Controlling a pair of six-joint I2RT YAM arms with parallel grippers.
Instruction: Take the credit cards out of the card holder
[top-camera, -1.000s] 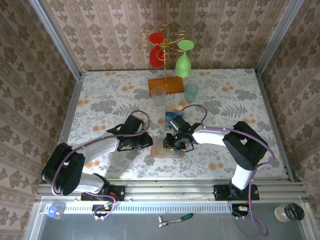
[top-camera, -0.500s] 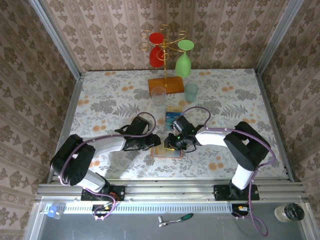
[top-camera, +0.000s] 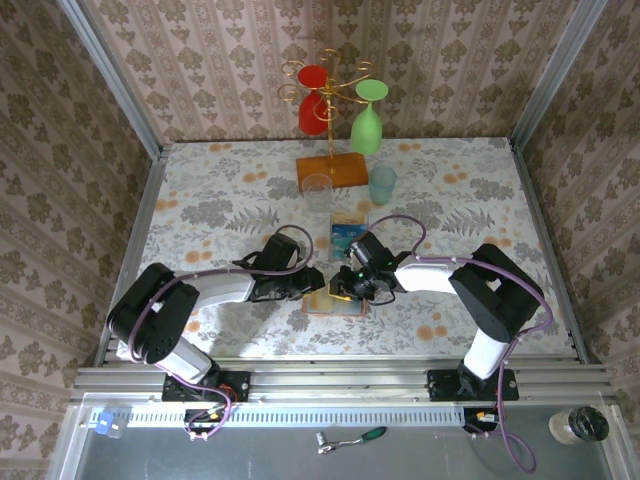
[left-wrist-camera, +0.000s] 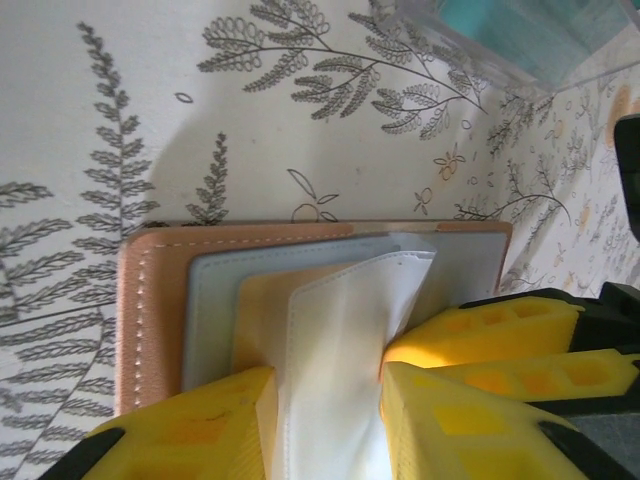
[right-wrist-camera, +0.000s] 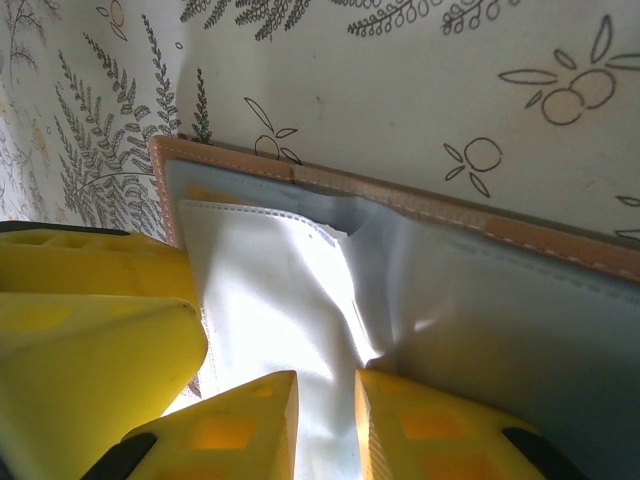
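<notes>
The card holder (top-camera: 333, 300) lies open on the table in front of both arms, salmon-brown (left-wrist-camera: 150, 300) with blue-grey pockets (right-wrist-camera: 480, 320). A tan-orange credit card (left-wrist-camera: 262, 318) sits in a pocket. A pale pocket flap (left-wrist-camera: 345, 330) stands up from the holder. My left gripper (left-wrist-camera: 330, 385) is open, its fingers on either side of that flap. My right gripper (right-wrist-camera: 327, 385) is part open around the same flap (right-wrist-camera: 290, 290), which is creased. From above, the left gripper (top-camera: 318, 283) and the right gripper (top-camera: 341, 287) meet tip to tip over the holder.
A clear plastic box (top-camera: 347, 236) with teal-blue cards (left-wrist-camera: 520, 30) stands just behind the holder. Farther back are a clear tumbler (top-camera: 317, 192), a pale teal cup (top-camera: 382, 184) and a glass rack on an orange wooden base (top-camera: 331, 168) with red and green glasses.
My left arm has reached right to the holder and its jaws have widened around the flap. The right gripper has stayed part open and shifted slightly right.
</notes>
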